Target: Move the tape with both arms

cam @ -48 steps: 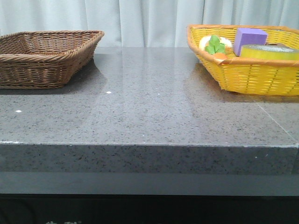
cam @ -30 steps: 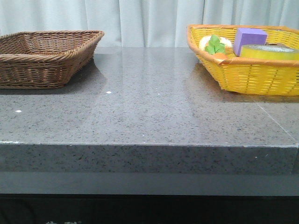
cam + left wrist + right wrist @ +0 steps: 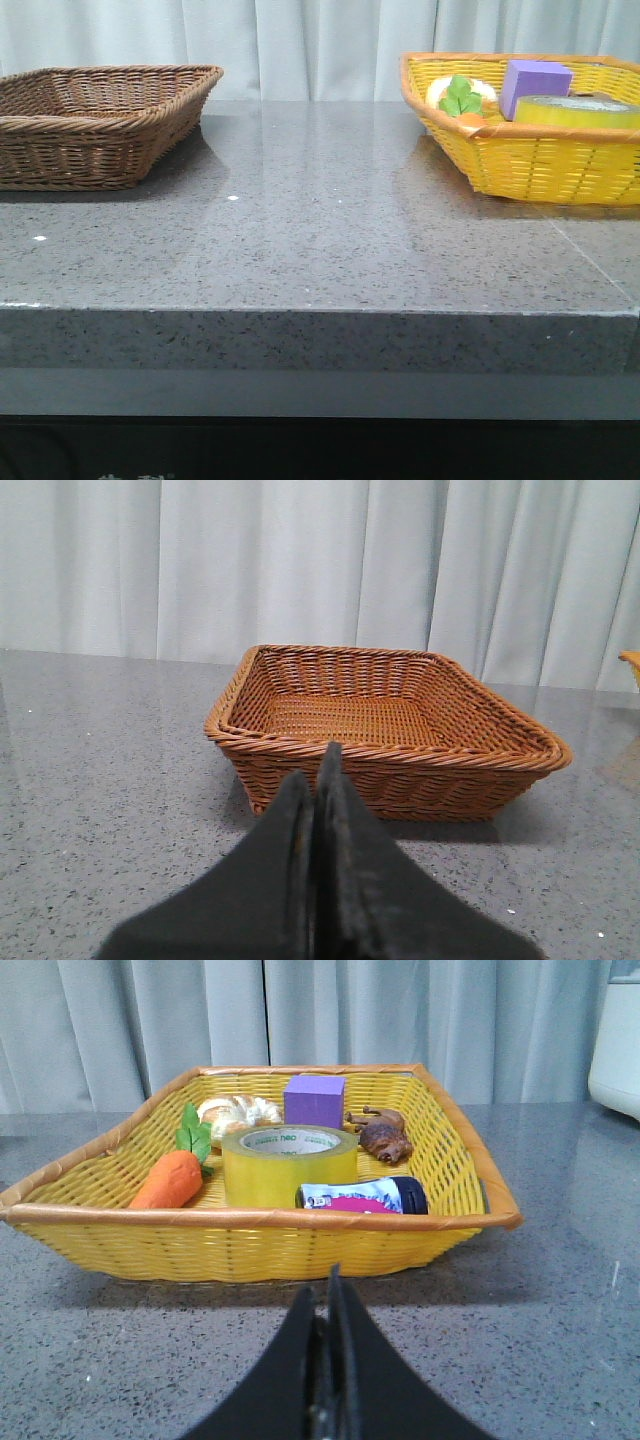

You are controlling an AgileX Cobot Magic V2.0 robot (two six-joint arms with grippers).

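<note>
On the right side of the table (image 3: 320,250), inside the yellow basket (image 3: 250,1235), the tape (image 3: 290,1165) stands flat near the middle, with the carrot (image 3: 167,1180) on one side, a small bottle (image 3: 365,1196) just in front, and the purple cube (image 3: 314,1100) behind it. Compared with the front pictures from a moment earlier, nothing has changed: no object has moved and no arm has entered that view. The right gripper (image 3: 327,1360) is closed and empty, facing the basket from outside. The left gripper (image 3: 313,870) is also closed and empty, facing the brown basket (image 3: 385,730), which holds nothing. I judge the task has not really started; the right jaws must first open before reaching the tape.
</note>
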